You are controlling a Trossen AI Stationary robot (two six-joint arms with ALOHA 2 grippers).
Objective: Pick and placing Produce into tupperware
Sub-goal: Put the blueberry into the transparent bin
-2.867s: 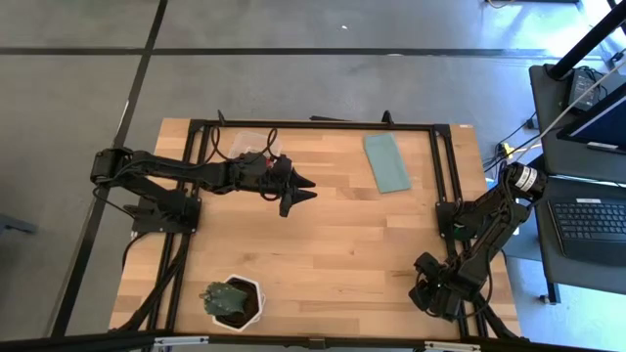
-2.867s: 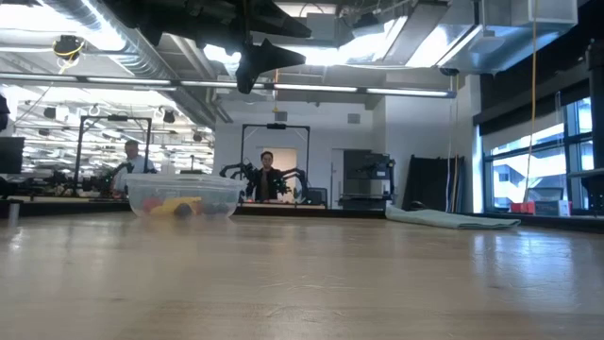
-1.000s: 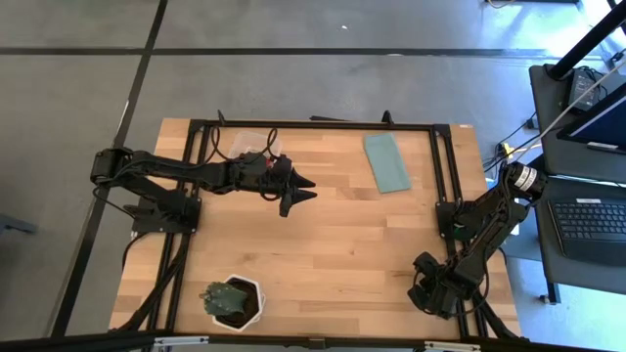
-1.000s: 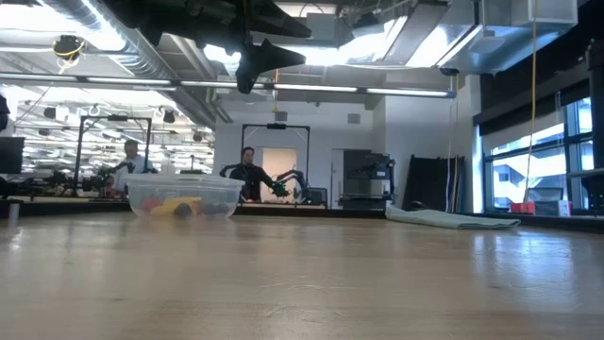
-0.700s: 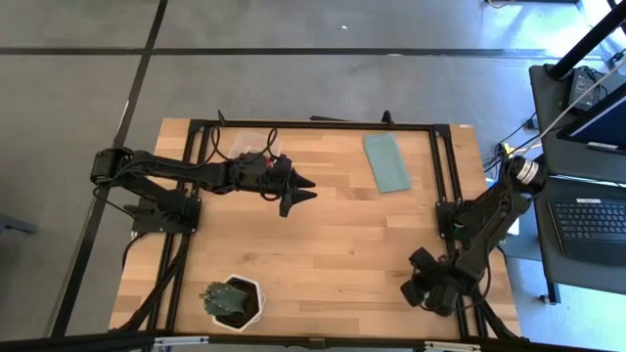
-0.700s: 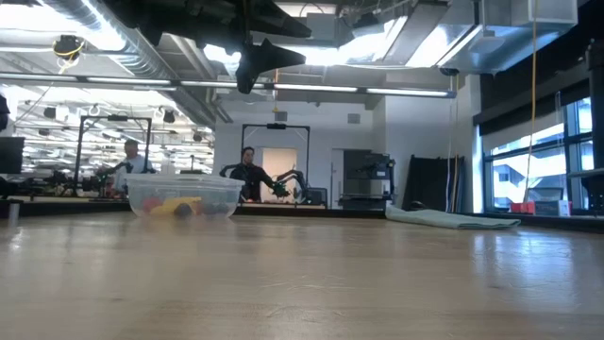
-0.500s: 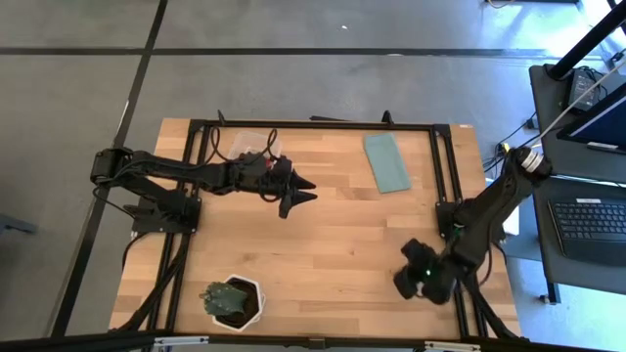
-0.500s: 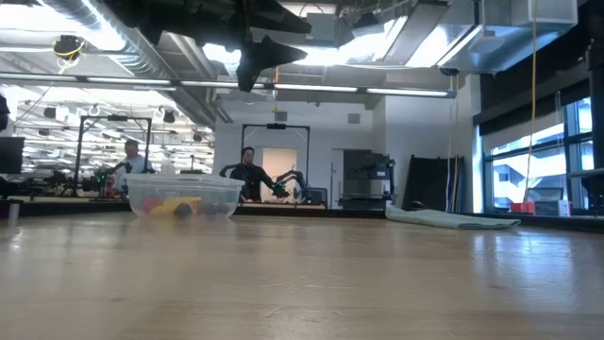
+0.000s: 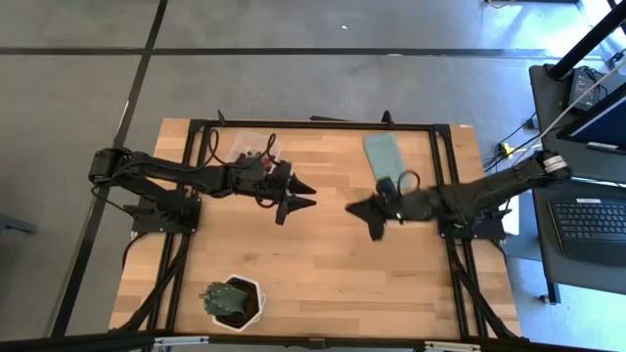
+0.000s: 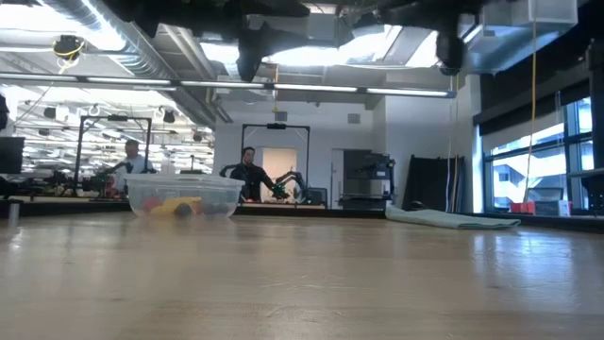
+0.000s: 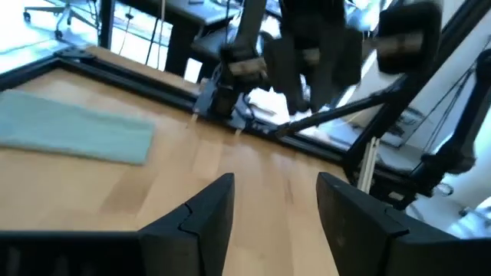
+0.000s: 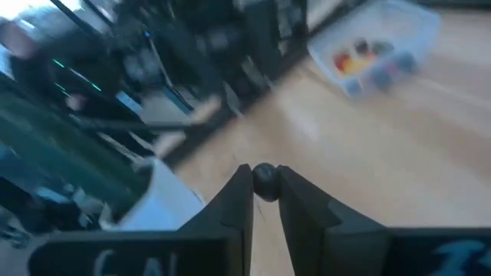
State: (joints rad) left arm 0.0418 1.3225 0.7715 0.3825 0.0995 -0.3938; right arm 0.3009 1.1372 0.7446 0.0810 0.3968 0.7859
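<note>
1. Behind the light wooden table (image 9: pixel 313 244) the low view shows a big workshop hall with ceiling lights, other robot rigs and a person (image 10: pixel 247 170) far at the back.
2. The right gripper (image 12: pixel 265 201) has its two fingers almost closed, and a small dark round piece of produce (image 12: pixel 265 182) is pinched between the tips, as the right wrist view shows.
3. The left gripper (image 9: pixel 299 194) has its fingers clearly apart and nothing is between them; in the left wrist view only bare table shows in the gap.
4. The right arm is stretched out long from the right side toward the middle of the table, and its gripper (image 9: pixel 354 209) is above the wood, pointing to the left arm.
5. The left arm reaches from the left side over the far part of the table, and its gripper is near the tupperware, pointing to the middle.
6. The two grippers face each other over the centre, near but apart.
7. The tupperware (image 9: pixel 252 144) stands at the far left part of the table; red and yellow pieces (image 10: pixel 176 203) lie inside it.
8. A flat teal cloth (image 9: pixel 385 158) lies on the far right part, partly under the right arm.
9. A green plant in a white pot (image 9: pixel 233 300) stands at the near edge, well apart from both grippers.
</note>
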